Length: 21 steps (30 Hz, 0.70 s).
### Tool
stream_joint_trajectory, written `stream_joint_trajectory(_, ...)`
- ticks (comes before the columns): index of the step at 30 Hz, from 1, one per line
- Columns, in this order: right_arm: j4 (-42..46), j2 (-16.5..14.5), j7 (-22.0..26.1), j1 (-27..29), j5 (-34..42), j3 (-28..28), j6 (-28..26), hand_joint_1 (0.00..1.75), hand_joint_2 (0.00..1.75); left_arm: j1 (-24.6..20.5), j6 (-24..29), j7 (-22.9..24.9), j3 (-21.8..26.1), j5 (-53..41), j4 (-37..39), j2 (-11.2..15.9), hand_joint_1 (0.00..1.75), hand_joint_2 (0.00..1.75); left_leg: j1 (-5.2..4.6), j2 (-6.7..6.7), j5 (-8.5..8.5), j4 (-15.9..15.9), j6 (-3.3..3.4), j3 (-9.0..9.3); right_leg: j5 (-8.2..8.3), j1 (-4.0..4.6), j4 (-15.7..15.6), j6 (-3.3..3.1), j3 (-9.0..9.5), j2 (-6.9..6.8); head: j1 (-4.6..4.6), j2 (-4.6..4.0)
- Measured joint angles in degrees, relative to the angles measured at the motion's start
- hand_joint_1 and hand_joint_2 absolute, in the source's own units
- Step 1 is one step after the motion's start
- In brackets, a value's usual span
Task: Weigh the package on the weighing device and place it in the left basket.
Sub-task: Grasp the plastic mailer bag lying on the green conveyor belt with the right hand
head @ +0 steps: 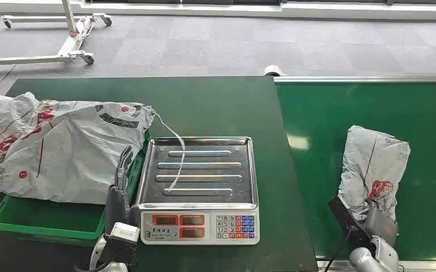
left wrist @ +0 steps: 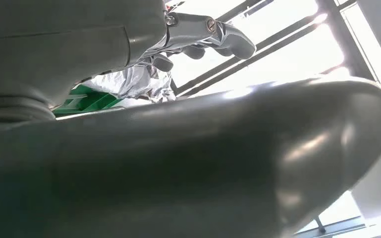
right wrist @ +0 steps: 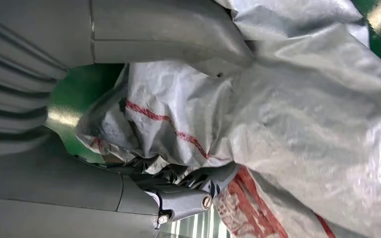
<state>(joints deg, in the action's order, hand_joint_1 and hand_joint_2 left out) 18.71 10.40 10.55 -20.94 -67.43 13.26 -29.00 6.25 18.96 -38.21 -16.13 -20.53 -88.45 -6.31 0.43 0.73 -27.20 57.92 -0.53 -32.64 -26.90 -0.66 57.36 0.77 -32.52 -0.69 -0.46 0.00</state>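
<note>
My right fingers [right wrist: 198, 186] clasp the crumpled grey plastic package [head: 372, 170], right of the steel-trayed scale [head: 197, 173]; pickup underway, next lift scaleward.

The green table [head: 215, 107] carries a scale [head: 198, 190] and green basket [head: 45, 218].

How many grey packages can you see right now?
2. One large package lies on the green basket left of the scale; a smaller package lies on the green belt, gripped by the right hand. Others may be hidden underneath.
</note>
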Motion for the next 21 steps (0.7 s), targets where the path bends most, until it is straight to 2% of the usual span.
stream_joint_trajectory(2, 0.01, -0.01, 1.22, -0.13, 0.09, 0.04, -0.47, 1.75, 1.75, 0.00, 0.01, -0.03, -0.10, 0.02, -0.26, 0.02, 0.00, 0.00, 0.00, 0.00, 0.00, 0.00, 0.00, 0.02, 0.00, 0.00, 0.00, 0.00, 0.03, 0.00, 0.00, 0.00)
stream_joint_trajectory(5, 0.05, -0.23, 5.49, -0.65, 0.77, 0.15, -2.60, 1.75, 1.75, 0.00, 0.01, -0.12, -0.29, 0.30, -0.86, 0.05, 0.00, 0.00, 0.00, -0.01, 0.00, 0.00, 0.00, 0.04, 0.03, 0.00, 0.01, -0.01, 0.09, -0.01, 0.00, 0.00)
stream_joint_trajectory(8, 0.99, -1.25, 12.77, -1.34, 3.12, 0.20, -5.75, 1.75, 1.75, -0.16, -0.22, -0.14, -0.31, 0.96, -1.31, 0.04, 0.00, 0.00, -0.01, 0.04, 0.02, -0.01, -0.02, -0.28, 0.07, -0.01, 0.05, 0.00, 0.06, 0.00, 0.00, 0.00)
stream_joint_trajectory(11, 7.28, -3.18, 18.91, -1.91, 7.78, -0.47, -6.87, 1.75, 1.75, -0.62, -0.77, -0.19, -0.31, 1.43, -1.59, -0.01, 0.00, 0.00, -0.02, 0.05, 0.10, -0.01, -0.02, -0.30, 0.10, -0.06, 0.13, 0.02, -0.14, 0.01, -0.02, 0.00)
stream_joint_trajectory(15, 26.29, -4.15, 15.60, 0.59, 12.85, -5.91, -5.75, 1.75, 1.75, -0.74, -0.96, -0.69, -0.28, 2.29, -1.77, -0.10, 0.00, 0.00, -0.03, -0.36, 0.31, 0.00, 0.03, -0.30, 0.13, -0.14, 0.17, 0.06, -0.25, -0.37, -0.01, 0.00)
stream_joint_trajectory(21, 53.83, -4.15, 13.24, 5.05, 14.94, -14.45, -5.32, 1.75, 1.75, -0.65, -0.96, -1.34, -0.21, 3.46, -2.13, -0.10, 0.00, 0.00, -0.04, -0.26, 0.22, -0.01, 0.00, -0.40, 0.11, -0.16, 0.17, 0.07, -0.42, -0.19, -0.01, 0.00)
